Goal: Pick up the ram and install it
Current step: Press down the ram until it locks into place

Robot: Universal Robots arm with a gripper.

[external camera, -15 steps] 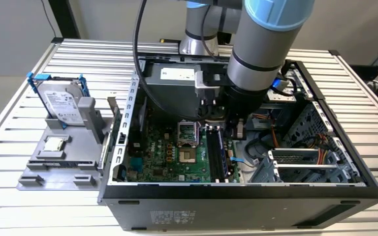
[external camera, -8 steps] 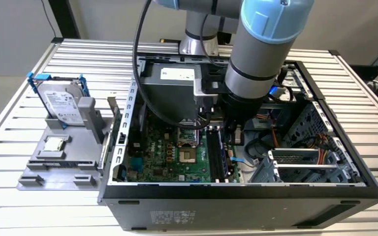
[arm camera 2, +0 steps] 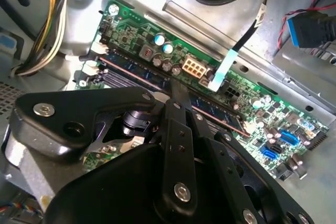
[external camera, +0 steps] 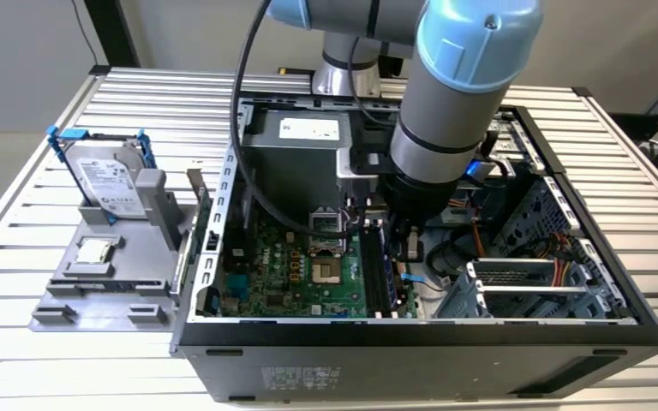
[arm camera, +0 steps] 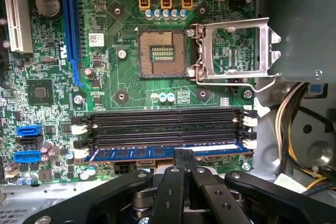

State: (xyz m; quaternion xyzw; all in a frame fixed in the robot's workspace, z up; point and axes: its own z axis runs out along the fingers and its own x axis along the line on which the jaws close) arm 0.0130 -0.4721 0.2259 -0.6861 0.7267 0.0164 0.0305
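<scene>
- Pincer [arm camera: 184,157] of black linked metal reaches down inside the open black computer case [external camera: 421,334], its fingertips closed together on the top edge of the ram [arm camera: 131,153], about midway along the stick.
- Ram, a long thin dark blue circuit-board stick, stands on edge in the slot of the bank of long black plastic slots [arm camera: 168,124] that lies nearest the pincer, its ends by the white latches [arm camera: 80,153]; whether it is fully seated cannot be told.
- Green motherboard [arm camera: 126,77] carries the slots, with the silver hinged processor socket frame [arm camera: 233,51] beyond them.
- Grey and pale blue robot arm [external camera: 455,94] descends into the case.
- Silver hard drive with blue frame [external camera: 106,175] stands on a grey plastic holder [external camera: 100,274] near the slatted metal bench's [external camera: 20,231] edge at the exterior view's left.
</scene>
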